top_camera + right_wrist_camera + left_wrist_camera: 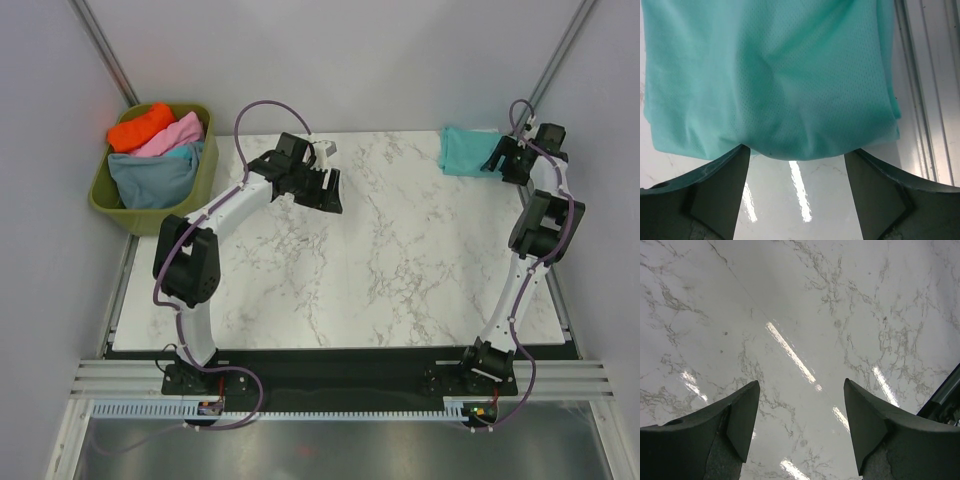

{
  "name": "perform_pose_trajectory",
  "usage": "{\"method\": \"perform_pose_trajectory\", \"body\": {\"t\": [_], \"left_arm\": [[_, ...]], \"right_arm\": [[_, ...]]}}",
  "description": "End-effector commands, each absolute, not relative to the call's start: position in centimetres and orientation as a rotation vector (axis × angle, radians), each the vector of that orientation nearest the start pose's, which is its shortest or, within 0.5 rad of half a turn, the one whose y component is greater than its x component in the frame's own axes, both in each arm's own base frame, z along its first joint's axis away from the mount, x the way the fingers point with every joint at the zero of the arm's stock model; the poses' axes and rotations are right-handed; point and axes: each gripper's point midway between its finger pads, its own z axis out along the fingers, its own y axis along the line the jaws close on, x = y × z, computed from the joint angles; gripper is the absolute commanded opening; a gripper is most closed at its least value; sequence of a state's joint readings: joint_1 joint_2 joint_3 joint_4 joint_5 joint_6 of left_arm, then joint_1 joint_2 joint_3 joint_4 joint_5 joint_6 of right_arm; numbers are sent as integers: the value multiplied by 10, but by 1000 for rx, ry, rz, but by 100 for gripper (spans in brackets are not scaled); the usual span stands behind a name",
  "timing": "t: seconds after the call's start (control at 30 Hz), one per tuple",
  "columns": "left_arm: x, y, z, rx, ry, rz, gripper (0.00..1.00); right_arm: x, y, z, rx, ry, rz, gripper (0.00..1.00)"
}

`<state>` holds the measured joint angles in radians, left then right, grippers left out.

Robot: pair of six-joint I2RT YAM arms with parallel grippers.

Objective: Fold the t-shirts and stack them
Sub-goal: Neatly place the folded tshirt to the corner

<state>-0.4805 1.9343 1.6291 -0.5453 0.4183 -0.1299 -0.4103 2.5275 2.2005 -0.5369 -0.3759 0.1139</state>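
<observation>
- The teal-green t-shirt (463, 150) (770, 75) is folded into a small flat shape. Its cloth has tiny holes like a net and a few soft bumps.
- It lies on the white marble table (400, 260), at the far right corner, close to the table's right edge.
- Your right gripper (503, 160) (797, 155) is just beside the shirt, on its right side in the top view.
- In the right wrist view, the shirt's near edge lies right at the tips of the two fingers (732, 165). You cannot tell if they touch it.
- The right fingers stand wide apart. No cloth is pinched between them, so this gripper holds nothing.
- Your left gripper (325, 190) (802, 390) is well apart from that shirt, over the middle of the table.
- Its fingers also stand wide apart, with only bare marble under them. It holds nothing.
- The other shirts sit bunched up in the olive-green tub (150, 218) off the table's far left corner: the orange t-shirt (140, 125), the pink t-shirt (177, 135), a bit of the light teal t-shirt (188, 152) and the blue-grey t-shirt (150, 180) at the front.
</observation>
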Motion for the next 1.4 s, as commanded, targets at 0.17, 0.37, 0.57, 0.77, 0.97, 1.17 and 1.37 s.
{"method": "perform_pose_trajectory", "body": {"t": [0.17, 0.37, 0.57, 0.77, 0.97, 1.17, 1.37], "left_arm": [[398, -296, 163, 649, 2327, -766, 76], [400, -303, 162, 639, 2329, -804, 76], [399, -308, 169, 631, 2317, -852, 76], [388, -296, 174, 651, 2308, -798, 76], [373, -282, 164, 685, 2329, -720, 76], [368, -285, 158, 721, 2338, -682, 77], [373, -294, 162, 728, 2324, -685, 77]], "right_arm": [[579, -179, 67, 380, 2306, 324, 84], [546, -82, 144, 216, 2226, 726, 84], [567, -20, 185, 166, 2102, 971, 85], [596, -1, 144, 148, 2135, 972, 86], [633, 11, 114, 119, 2113, 954, 87], [653, 14, 105, 136, 2087, 907, 88], [653, 10, 104, 139, 2094, 861, 89]]}}
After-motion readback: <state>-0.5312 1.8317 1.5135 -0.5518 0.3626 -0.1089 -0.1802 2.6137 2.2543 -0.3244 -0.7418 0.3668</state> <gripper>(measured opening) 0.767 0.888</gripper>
